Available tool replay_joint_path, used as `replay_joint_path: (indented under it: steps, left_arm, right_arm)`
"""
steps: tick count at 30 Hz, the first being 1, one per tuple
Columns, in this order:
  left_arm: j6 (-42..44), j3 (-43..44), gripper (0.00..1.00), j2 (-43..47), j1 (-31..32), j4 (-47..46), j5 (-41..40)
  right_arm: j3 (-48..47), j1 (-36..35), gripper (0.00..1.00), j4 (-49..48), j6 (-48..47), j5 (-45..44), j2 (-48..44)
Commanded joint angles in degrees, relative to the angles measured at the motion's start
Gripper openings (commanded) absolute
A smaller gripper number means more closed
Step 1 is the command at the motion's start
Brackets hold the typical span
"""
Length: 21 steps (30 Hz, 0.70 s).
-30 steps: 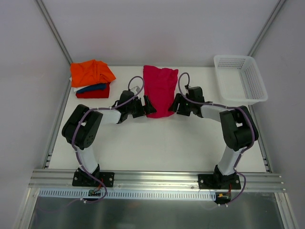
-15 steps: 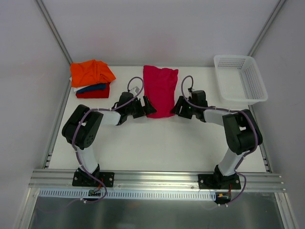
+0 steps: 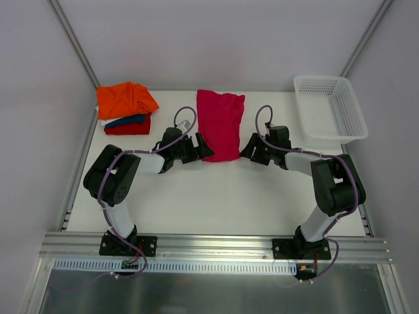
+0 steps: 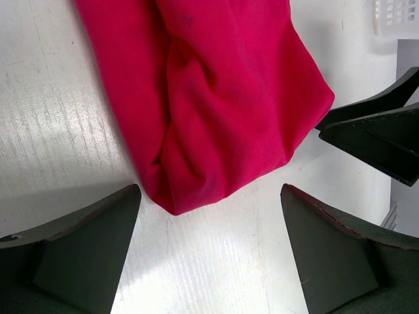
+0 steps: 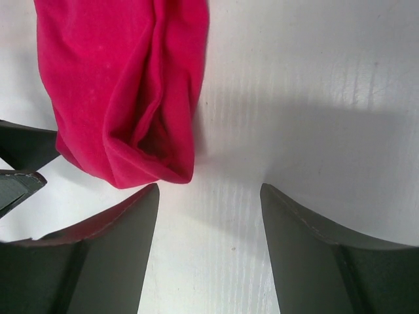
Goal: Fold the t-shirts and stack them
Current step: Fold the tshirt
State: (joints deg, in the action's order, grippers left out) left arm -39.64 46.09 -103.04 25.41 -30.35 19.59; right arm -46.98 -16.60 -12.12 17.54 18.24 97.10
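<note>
Lying in a long narrow fold at the middle of the table's far edge, the magenta t-shirt looks light, limp and apt to slide or fall open; I'd pinch its two near corners through every layer. At that near end the left gripper and right gripper flank it, the left spread wide, the right partly open, holding nothing. Wrist views show the bunched layers; only the overhead shows the folded shirt stack at the far-left corner and the whole mesh basket at the far-right.

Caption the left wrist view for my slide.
Open left gripper facing the end of the pink shirt on the table.
</note>
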Motion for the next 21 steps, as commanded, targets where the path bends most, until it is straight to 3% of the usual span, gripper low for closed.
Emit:
replay_joint_path:
  steps: [1, 21]
  left_arm:
    - [0.53, -1.44, 0.92, -2.51, -0.54, 5.65, 0.27]
    - [-0.79, -0.21, 0.88, -7.26, -0.71, 3.37, 2.99]
  right_arm:
    - [-2.06, 0.43, 0.67, -0.36, -0.05, 0.66, 0.36]
    - [-2.68, -1.94, 0.61, -6.69, 4.17, 2.94, 8.1]
